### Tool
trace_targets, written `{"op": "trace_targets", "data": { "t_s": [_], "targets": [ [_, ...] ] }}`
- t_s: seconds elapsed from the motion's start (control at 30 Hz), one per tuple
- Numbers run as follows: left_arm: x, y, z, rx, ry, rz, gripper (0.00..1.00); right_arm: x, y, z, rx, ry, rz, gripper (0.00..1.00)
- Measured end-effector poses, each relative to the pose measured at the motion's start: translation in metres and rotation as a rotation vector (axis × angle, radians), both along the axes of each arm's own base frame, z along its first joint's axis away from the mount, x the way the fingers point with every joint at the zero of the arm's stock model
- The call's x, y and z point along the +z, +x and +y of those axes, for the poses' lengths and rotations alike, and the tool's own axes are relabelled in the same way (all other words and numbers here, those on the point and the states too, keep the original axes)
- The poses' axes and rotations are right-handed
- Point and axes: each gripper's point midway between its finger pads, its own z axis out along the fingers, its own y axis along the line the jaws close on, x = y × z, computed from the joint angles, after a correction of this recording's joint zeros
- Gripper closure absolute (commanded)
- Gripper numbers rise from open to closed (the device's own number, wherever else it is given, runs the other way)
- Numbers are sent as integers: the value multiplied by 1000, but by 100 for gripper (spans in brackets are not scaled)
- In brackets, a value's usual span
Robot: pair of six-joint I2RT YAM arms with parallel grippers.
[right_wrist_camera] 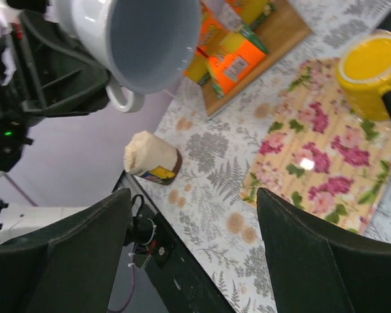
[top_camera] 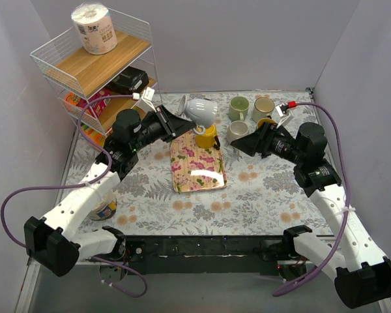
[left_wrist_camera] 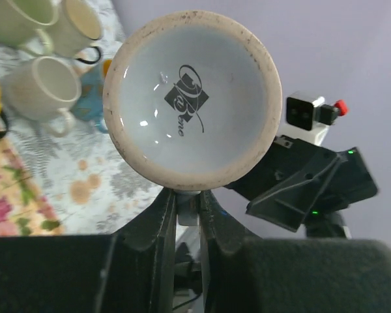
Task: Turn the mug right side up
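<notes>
A pale blue-white mug [top_camera: 200, 109] hangs in the air above the far end of the floral tray [top_camera: 197, 171], tipped on its side. My left gripper [top_camera: 178, 124] is shut on its handle. In the left wrist view the mug's base [left_wrist_camera: 192, 98] with a dark logo faces the camera and the handle sits between the fingers [left_wrist_camera: 161, 215]. In the right wrist view the mug's open mouth [right_wrist_camera: 150, 39] shows at the top left. My right gripper [top_camera: 242, 145] is open and empty, right of the tray.
A yellow mug [top_camera: 206, 137] stands on the tray's far end. Several light mugs [top_camera: 247, 111] stand at the back right. A wire shelf [top_camera: 94, 65] with a paper roll and boxes is at the back left. A capped jar [top_camera: 104, 208] stands near the left arm.
</notes>
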Motion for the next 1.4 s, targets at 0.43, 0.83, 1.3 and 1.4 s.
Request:
{"op": "trace_targets", "data": {
  "t_s": [0.43,0.83,1.3,1.4],
  "targets": [
    [50,-34,-33,-135,-386,26,100,76,-27,56,194,125,-190,22],
    [74,-56,-57,-213,-498,-51,100,92,-16,64,121,214,-158,32],
    [79,-56,-58,-200,-517,-88,100,107,-21,60,82,322,-160,99],
    [77,-55,-58,-195,-519,-90,97,105,-21,60,75,319,-146,99]
  ]
}}
